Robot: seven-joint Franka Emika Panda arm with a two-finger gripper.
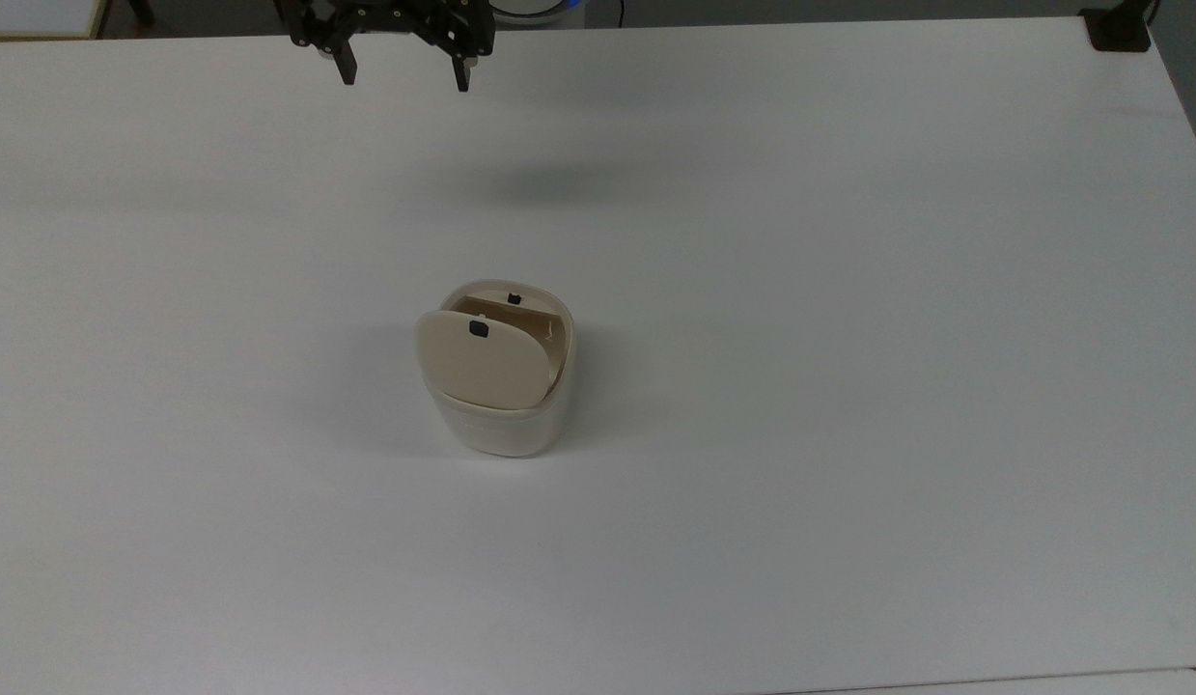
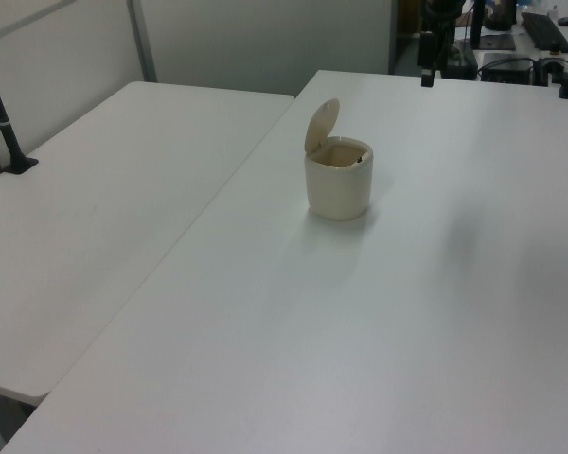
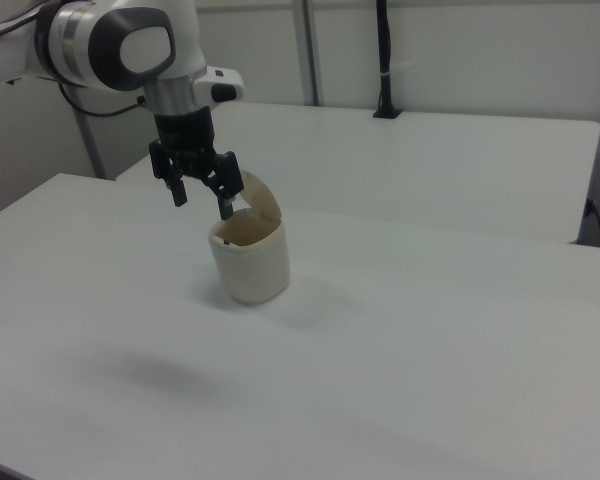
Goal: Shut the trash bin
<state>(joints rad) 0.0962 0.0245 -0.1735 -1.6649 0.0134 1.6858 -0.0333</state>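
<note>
The trash bin (image 1: pixel 506 425) is a small cream-beige tub standing upright near the middle of the white table (image 1: pixel 848 338). Its hinged lid (image 1: pixel 482 362) stands raised, with a small black square mark near its edge, and the inside of the bin shows. The left view has the trash bin (image 2: pixel 339 189) with its lid (image 2: pixel 322 125) tipped up and back. My gripper (image 1: pixel 404 75) hangs open at the top view's upper edge, high above the table and well apart from the bin. In the right view the gripper (image 3: pixel 201 202) holds nothing, and one fingertip overlaps the lid (image 3: pixel 264 203).
A second white table (image 2: pixel 104 208) adjoins on the left view's left, with a black clamped pole (image 2: pixel 5 123) on it. A black clamp (image 1: pixel 1119 29) sits at the table's corner in the top view's upper right. The gripper's shadow (image 1: pixel 559 183) falls on the table.
</note>
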